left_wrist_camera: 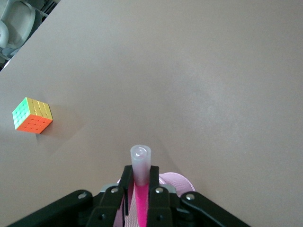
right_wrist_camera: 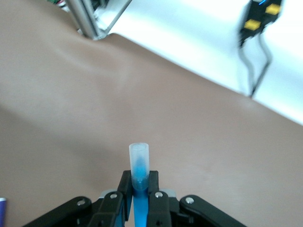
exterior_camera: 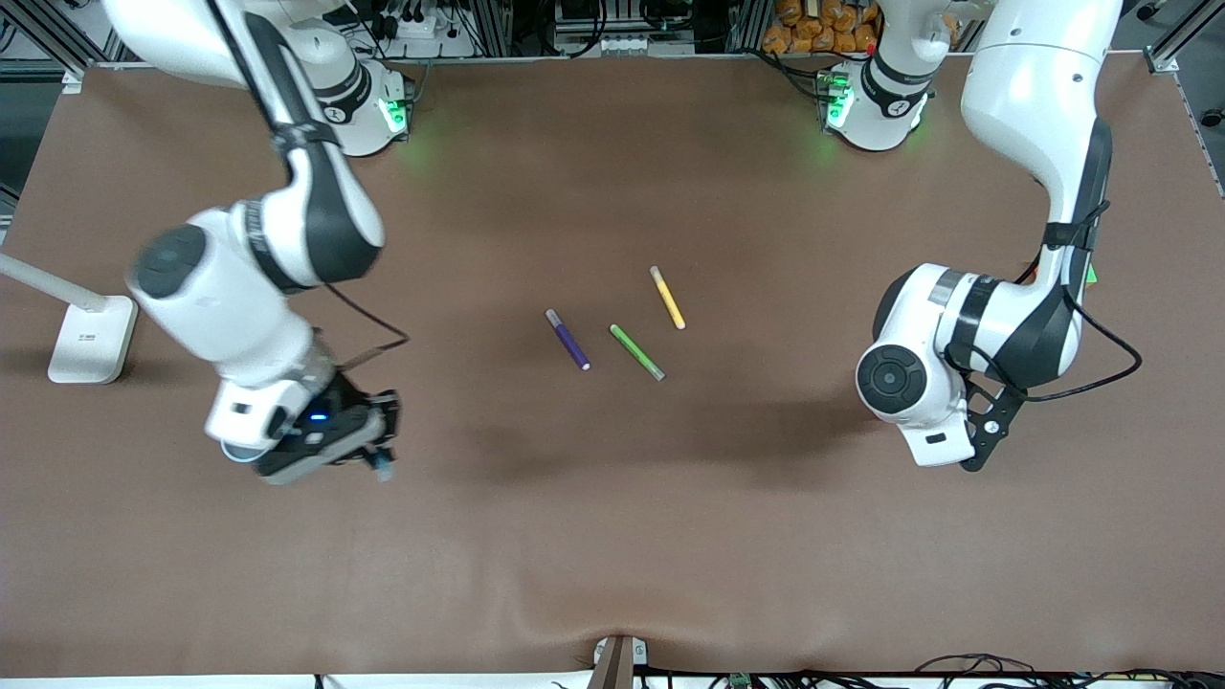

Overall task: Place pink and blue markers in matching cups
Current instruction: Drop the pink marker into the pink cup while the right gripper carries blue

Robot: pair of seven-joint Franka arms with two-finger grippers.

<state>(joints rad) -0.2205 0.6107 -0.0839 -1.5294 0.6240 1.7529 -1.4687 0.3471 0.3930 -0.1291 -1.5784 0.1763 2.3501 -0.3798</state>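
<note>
My left gripper (left_wrist_camera: 140, 178) is shut on the pink marker (left_wrist_camera: 140, 208), which stands upright with its pale end (left_wrist_camera: 140, 161) up. The marker's lower part is inside the pale pink mesh cup (left_wrist_camera: 179, 182) directly below the jaws. In the front view that cup and the left gripper's fingers are hidden under the left arm's wrist (exterior_camera: 943, 383). My right gripper (right_wrist_camera: 138, 183) is shut on the blue marker (right_wrist_camera: 139, 208), upright with its pale end (right_wrist_camera: 138, 153) up. In the front view the right gripper (exterior_camera: 381, 450) sits toward the right arm's end, with a light blue cup rim (exterior_camera: 233, 451) showing under the hand.
A dark purple marker (exterior_camera: 567, 339), a green marker (exterior_camera: 636, 351) and a yellow marker (exterior_camera: 667, 298) lie mid-table. A colourful cube (left_wrist_camera: 32, 115) sits on the table near the left arm. A white lamp base (exterior_camera: 93, 337) stands at the right arm's end.
</note>
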